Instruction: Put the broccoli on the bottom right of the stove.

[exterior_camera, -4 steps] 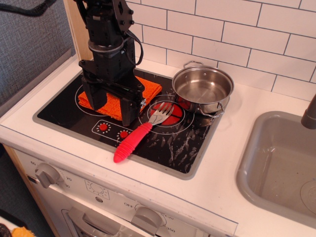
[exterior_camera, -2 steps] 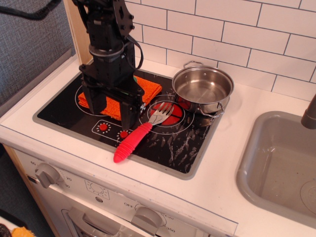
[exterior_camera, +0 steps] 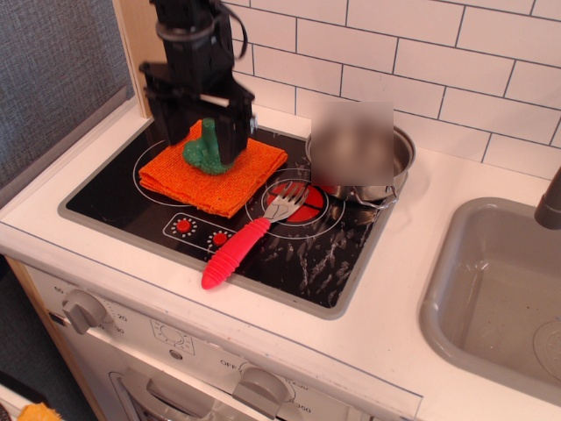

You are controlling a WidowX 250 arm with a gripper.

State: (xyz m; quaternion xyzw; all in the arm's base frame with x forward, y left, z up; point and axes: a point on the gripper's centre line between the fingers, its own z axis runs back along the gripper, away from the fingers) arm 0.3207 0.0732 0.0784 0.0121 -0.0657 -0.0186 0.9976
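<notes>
Black robot tool (exterior_camera: 203,132) risen toward 12 o'clock, small green plastic broccoli (exterior_camera: 207,151) now resting on orange woven cloth (exterior_camera: 213,174)

One raised front view, angled down, seemingly near the stove (exterior_camera: 316,263).

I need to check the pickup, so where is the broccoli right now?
The broccoli is at the stove's back left, on the orange cloth, between the fingers of the tool, left of the steel pot.
</notes>
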